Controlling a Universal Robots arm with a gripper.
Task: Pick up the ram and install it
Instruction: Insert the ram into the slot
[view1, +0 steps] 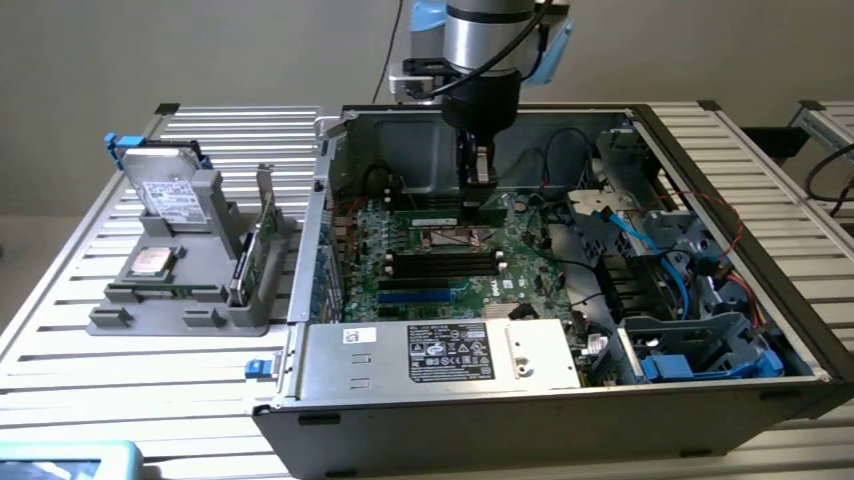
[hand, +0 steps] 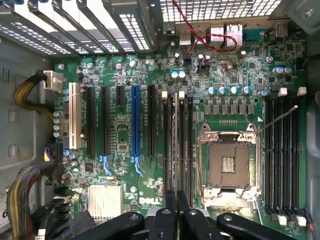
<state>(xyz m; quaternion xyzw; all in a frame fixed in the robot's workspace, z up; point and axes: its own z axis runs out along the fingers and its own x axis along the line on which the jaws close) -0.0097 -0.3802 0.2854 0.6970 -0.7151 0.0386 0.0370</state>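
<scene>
A: Pinching anything, that gripper (hand: 176, 205)?
B: Yes, its fingers are pressed on the ram (hand: 175, 140), held edge-on.
A: Where's that?
B: Lined up along the black memory slots (hand: 190, 145) beside the open processor socket (hand: 228, 165), on the green motherboard (hand: 120, 130).
A: And farther?
B: A red wire (hand: 196, 31) crosses by the rear ports (hand: 220, 34).

Only thing I can actually read is the white DELL (hand: 150, 201) print on the motherboard (hand: 125, 150), just off the CPU socket (hand: 228, 162) toward the finned heatsink (hand: 105, 201). The sticker (view1: 451, 352) on the power supply (view1: 387, 372), near that socket, has logos and print I can't make out.
</scene>
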